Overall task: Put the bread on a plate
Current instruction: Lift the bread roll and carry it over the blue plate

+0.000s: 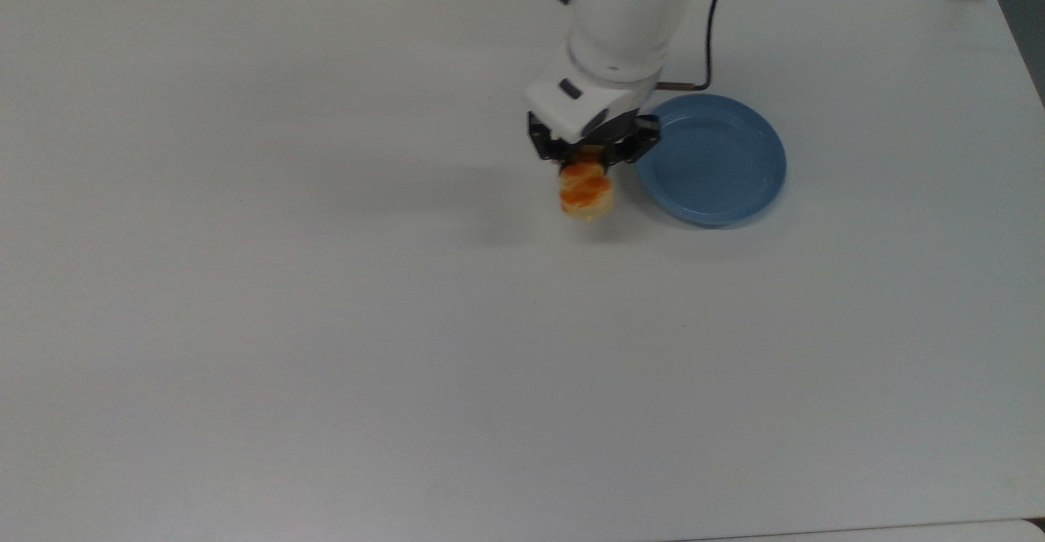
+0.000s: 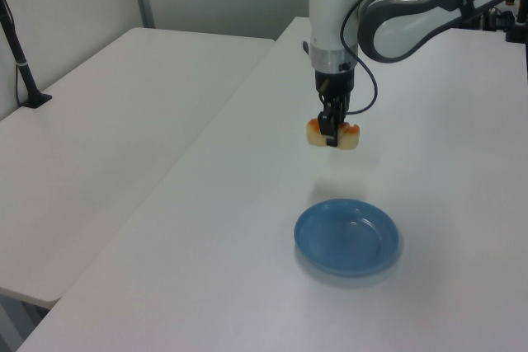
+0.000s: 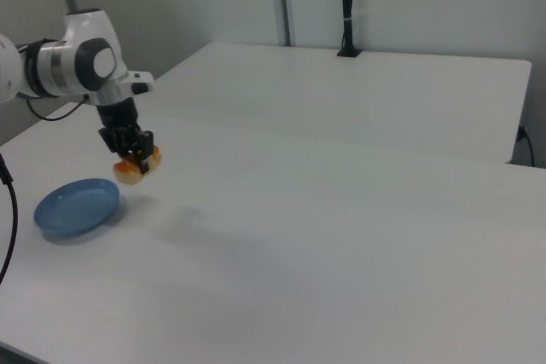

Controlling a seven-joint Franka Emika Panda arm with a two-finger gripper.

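Note:
The bread (image 1: 584, 193), a pale-yellow bar with orange-brown bumps, hangs above the white table with my gripper (image 1: 589, 165) shut on it. In the top view it is just left of the light-blue plate (image 1: 718, 158), which lies flat with nothing on it. From the left view the bread (image 2: 333, 133) floats well above the table, farther back than the plate (image 2: 347, 237), and the gripper (image 2: 332, 129) clamps its middle. In the right view the bread (image 3: 134, 169) in the gripper (image 3: 136, 156) is up and right of the plate (image 3: 77, 205).
A dark cable (image 1: 709, 19) runs from the wrist past the plate's far edge. A second white table (image 2: 91, 146) adjoins on the left view's left, with a black clamp post (image 2: 21, 68) on it. The white table (image 1: 408, 346) is bare in front of the arm.

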